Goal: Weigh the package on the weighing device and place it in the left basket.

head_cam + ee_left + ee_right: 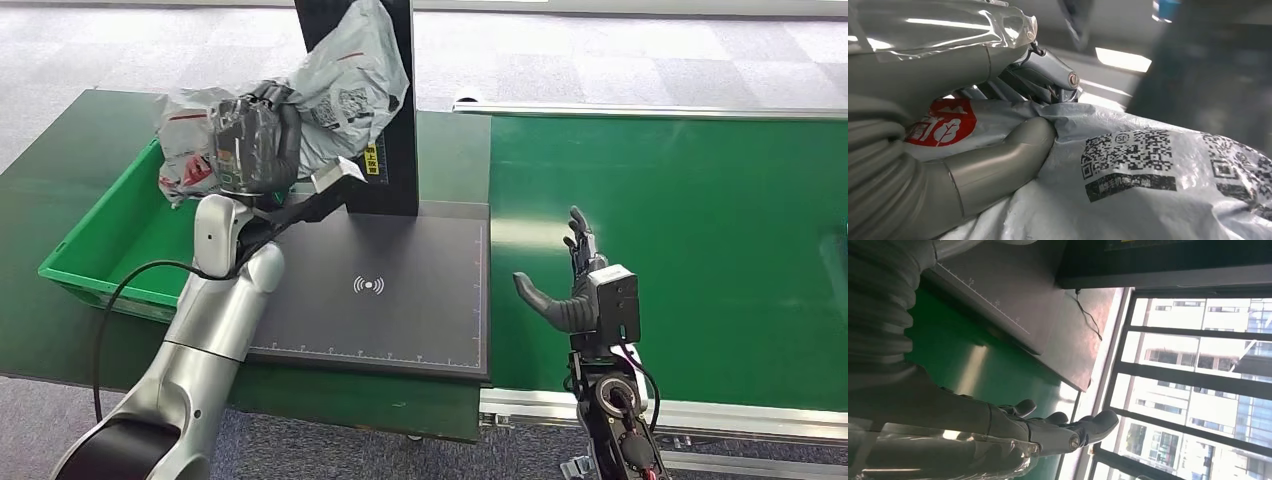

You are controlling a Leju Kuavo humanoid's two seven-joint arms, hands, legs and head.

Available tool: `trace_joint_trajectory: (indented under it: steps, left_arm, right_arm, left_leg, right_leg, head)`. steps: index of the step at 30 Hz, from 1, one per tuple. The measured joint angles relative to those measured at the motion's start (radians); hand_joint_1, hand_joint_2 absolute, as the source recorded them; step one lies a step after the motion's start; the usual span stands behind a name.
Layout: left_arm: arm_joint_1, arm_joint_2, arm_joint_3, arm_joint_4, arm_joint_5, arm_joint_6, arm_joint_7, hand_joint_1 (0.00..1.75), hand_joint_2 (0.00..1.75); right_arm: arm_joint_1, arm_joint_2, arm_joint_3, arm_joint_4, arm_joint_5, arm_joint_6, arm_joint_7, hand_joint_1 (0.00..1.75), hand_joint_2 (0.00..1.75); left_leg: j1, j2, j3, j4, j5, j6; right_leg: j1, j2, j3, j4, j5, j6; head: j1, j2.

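- The left arm reaches up and forward, its left hand (pixel 255 140) raised above the far-left corner of the dark weighing device (pixel 400 300).
- That hand grips a crumpled grey plastic package (pixel 340 85), thumb (pixel 998 165) pressed into the wrapping beside a red logo and a printed QR code.
- The package hangs in the air, partly over the green basket (pixel 90 262) to the left of the scale.
- The right hand (pixel 575 290) stands upright over the green conveyor belt (pixel 700 250), fingers extended and apart, thumb out, holding nothing.

The package (pixel 340 90) hides the left hand's fingertips (pixel 262 100) and perhaps the basket's (pixel 100 262) far rim.
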Motion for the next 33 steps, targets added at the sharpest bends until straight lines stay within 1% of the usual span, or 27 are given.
trace_joint_trajectory:
  steps: [2,3,5,8,10,12,15,19,20,23,24,30,33]
  left_arm:
    - [-0.035,0.04,0.029,0.026,-0.044,0.0,0.06,1.75,1.75]
    - [-0.054,0.059,0.045,0.048,-0.055,0.0,0.077,1.75,1.75]
    - [-0.085,0.095,0.073,0.089,-0.056,0.0,0.085,1.75,1.75]
    - [-0.109,0.129,0.1,0.129,-0.059,-0.001,0.088,1.75,1.75]
    - [-0.126,0.145,0.108,0.168,-0.091,-0.008,0.131,1.75,1.75]
    - [-0.154,0.17,0.116,0.243,-0.134,-0.028,0.199,1.75,1.75]
    - [-0.189,0.227,0.131,0.384,-0.171,-0.063,0.282,1.75,1.75]
    - [-0.196,0.302,0.157,0.527,-0.195,-0.086,0.349,1.75,1.75]
    - [-0.195,0.316,0.163,0.55,-0.196,-0.089,0.356,1.65,1.75]
    - [-0.195,0.349,0.178,0.596,-0.197,-0.094,0.361,0.34,1.75]
    - [-0.195,0.356,0.183,0.606,-0.195,-0.093,0.359,0.0,1.75]
    - [-0.195,0.377,0.207,0.632,-0.188,-0.068,0.35,0.0,1.75]
    - [-0.195,0.379,0.218,0.636,-0.179,-0.049,0.324,0.0,1.75]
  right_arm:
    - [0.018,-0.004,-0.007,-0.015,0.005,-0.001,0.001,0.0,1.75]
    - [0.025,-0.005,-0.009,-0.023,0.007,-0.002,0.002,0.0,1.75]
    - [0.037,-0.008,-0.014,-0.037,0.012,-0.005,0.005,0.0,1.75]
    - [0.046,-0.011,-0.018,-0.051,0.013,-0.007,0.006,0.0,1.75]
    - [0.047,-0.012,-0.018,-0.058,0.013,-0.006,0.008,0.0,1.75]
    - [0.049,-0.012,-0.018,-0.067,0.014,-0.003,0.013,0.0,1.75]
    - [0.06,-0.014,-0.018,-0.086,0.02,0.007,0.027,0.0,1.75]
    - [0.069,-0.016,-0.018,-0.095,0.032,0.021,0.039,0.0,1.75]
    - [0.069,-0.017,-0.018,-0.095,0.032,0.026,0.04,0.0,1.75]
    - [0.065,-0.019,-0.017,-0.092,0.029,0.037,0.039,0.0,1.75]
    - [0.063,-0.019,-0.016,-0.091,0.029,0.04,0.038,0.0,1.75]
    - [0.043,-0.018,-0.003,-0.074,0.027,0.046,0.036,0.0,1.75]
    - [0.033,-0.017,0.003,-0.062,0.025,0.05,0.031,0.0,1.75]
  left_leg:
    - [0.0,0.0,0.0,0.0,0.0,0.0]
    - [0.0,0.001,0.0,0.0,0.001,0.0]
    - [0.0,0.002,0.0,0.0,0.001,0.0]
    - [0.0,0.002,0.0,0.0,0.001,0.0]
    - [0.0,0.001,0.0,0.0,0.001,0.0]
    - [-0.001,0.002,-0.001,0.0,0.001,0.0]
    - [-0.001,0.006,0.0,0.0,0.001,0.0]
    - [0.001,0.006,0.0,0.0,0.001,0.0]
    - [0.001,0.006,0.0,0.0,0.001,0.0]
    - [0.001,0.005,-0.001,-0.001,0.001,0.0]
    - [0.001,0.004,-0.001,-0.001,0.001,0.0]
    - [0.0,0.003,-0.001,0.0,0.001,0.0]
    - [0.0,0.003,-0.001,0.0,0.001,0.0]
  right_leg:
    - [0.0,0.0,0.0,0.0,0.0,0.0]
    - [0.0,0.0,0.0,0.0,0.0,0.0]
    - [0.0,0.001,0.0,0.0,0.0,-0.001]
    - [0.0,0.0,0.0,0.0,0.001,-0.001]
    - [0.0,0.0,0.0,0.0,0.0,-0.001]
    - [0.0,0.001,0.0,0.0,0.001,-0.001]
    - [0.0,0.004,-0.001,0.0,0.001,-0.001]
    - [0.001,0.004,-0.002,0.001,0.001,-0.001]
    - [0.001,0.004,-0.002,0.001,0.001,-0.001]
    - [0.001,0.003,-0.002,0.001,0.001,-0.001]
    - [0.001,0.003,-0.002,0.001,0.001,-0.001]
    - [0.0,0.003,-0.002,0.001,0.001,-0.001]
    - [0.0,0.002,-0.002,0.001,0.001,-0.001]
  head:
    - [0.0,0.0]
    - [0.0,0.0]
    - [0.0,0.0]
    - [0.0,0.0]
    - [0.0,0.0]
    - [0.0,0.0]
    - [0.0,0.0]
    - [0.0,0.0]
    - [0.0,0.0]
    - [0.0,0.0]
    - [0.0,0.0]
    - [0.0,0.0]
    - [0.0,0.0]
